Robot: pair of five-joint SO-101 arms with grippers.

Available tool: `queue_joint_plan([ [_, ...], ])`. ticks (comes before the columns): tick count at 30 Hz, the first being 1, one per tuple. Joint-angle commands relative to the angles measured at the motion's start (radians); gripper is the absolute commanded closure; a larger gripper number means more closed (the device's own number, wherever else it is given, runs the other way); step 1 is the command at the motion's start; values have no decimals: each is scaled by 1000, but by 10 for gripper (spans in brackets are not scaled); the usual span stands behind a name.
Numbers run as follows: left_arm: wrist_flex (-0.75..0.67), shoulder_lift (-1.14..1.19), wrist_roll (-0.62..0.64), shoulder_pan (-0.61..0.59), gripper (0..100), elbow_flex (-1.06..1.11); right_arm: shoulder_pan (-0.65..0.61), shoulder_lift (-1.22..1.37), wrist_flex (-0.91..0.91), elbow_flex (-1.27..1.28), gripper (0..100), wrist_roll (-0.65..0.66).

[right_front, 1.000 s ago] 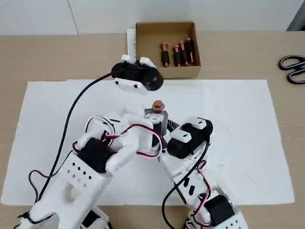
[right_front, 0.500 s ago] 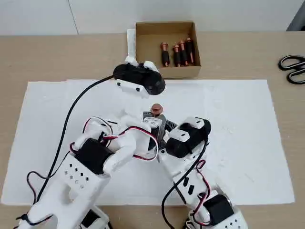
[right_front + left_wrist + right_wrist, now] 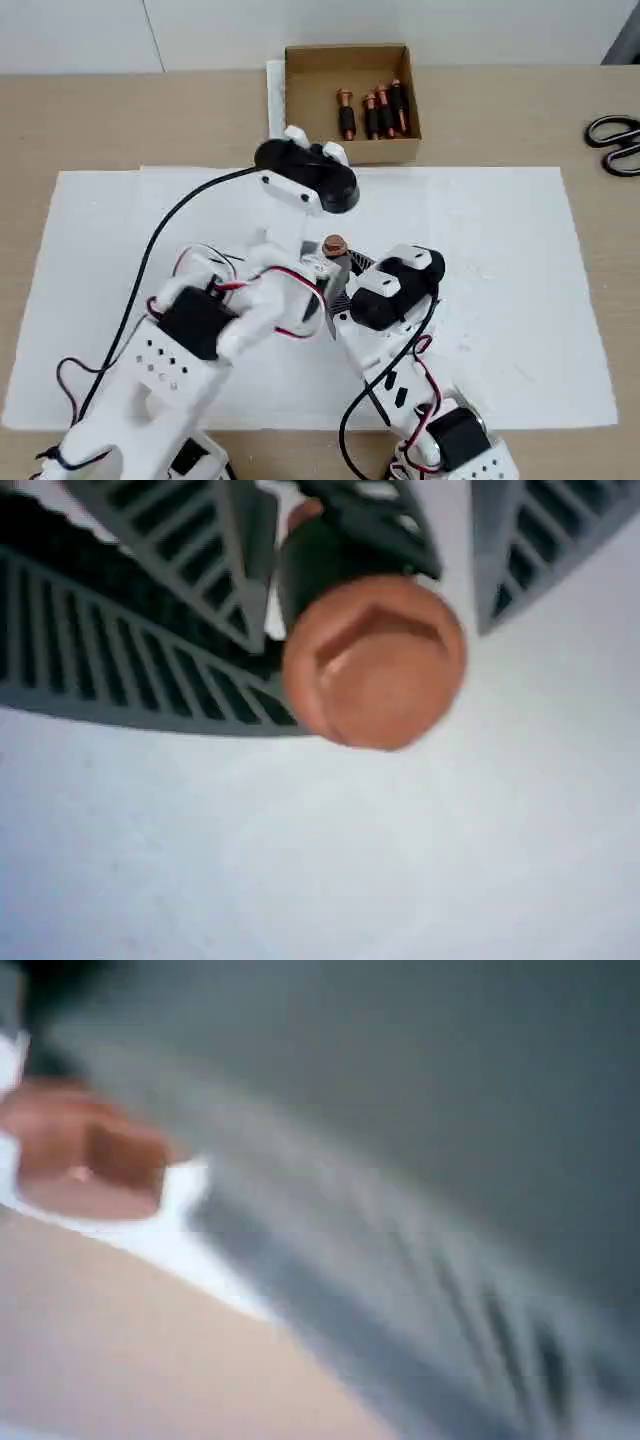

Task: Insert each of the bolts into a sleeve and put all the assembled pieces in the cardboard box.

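Progress first: four assembled pieces (image 3: 372,112) already lie side by side in the cardboard box (image 3: 295,100) at the far edge of the surface (image 3: 120,110), each a copper bolt seated in a black sleeve. From my console that part reads as done.

A fifth piece is in hand over the middle of the white sheet (image 3: 520,260), where both arms meet. The bolt (image 3: 334,244) stands with its copper head up. In the left wrist view that head faces the camera, with the black sleeve (image 3: 310,565) right behind it. The left gripper (image 3: 350,540) has its grey ribbed fingers (image 3: 150,650) set either side of the sleeve and, as far as I can judge, open, clear of it. The right gripper (image 3: 343,285) sits close in beside the same piece. I cannot tell from its wrist view, or from above, whether it grips anything.

The head looks near the sleeve's mouth, so I judge the insertion to be nearly or fully finished, though I cannot see whether the shank is fully home.

What remains, by my reckoning, is to confirm the seating, draw the left arm away, carry this piece to the box and drop it beside the other four. I can pick out no further loose bolts or sleeves on the sheet, though the arms cover part of it, so I take this for the last one. A pair of scissors (image 3: 615,140) lies well apart at the surface's edge and plays no part.
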Motion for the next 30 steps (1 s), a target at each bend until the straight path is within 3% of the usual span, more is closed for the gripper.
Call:
queue_joint_plan([
  [1, 2, -9, -72, -92, 866, -76, 2, -15, -25, -17, 995, -5],
  [8, 2, -9, -69, -269, 866, -183, 2, -15, -25, -15, 995, -3],
  [19, 41, -21, -69, -331, 866, -257, 2, -13, -24, -14, 995, -3],
  [25, 43, -123, -69, -571, 866, -268, 131, -13, -25, -23, 995, -2],
  [30, 153, -120, -80, -738, 865, -243, 272, -13, -25, -95, 995, 26],
])
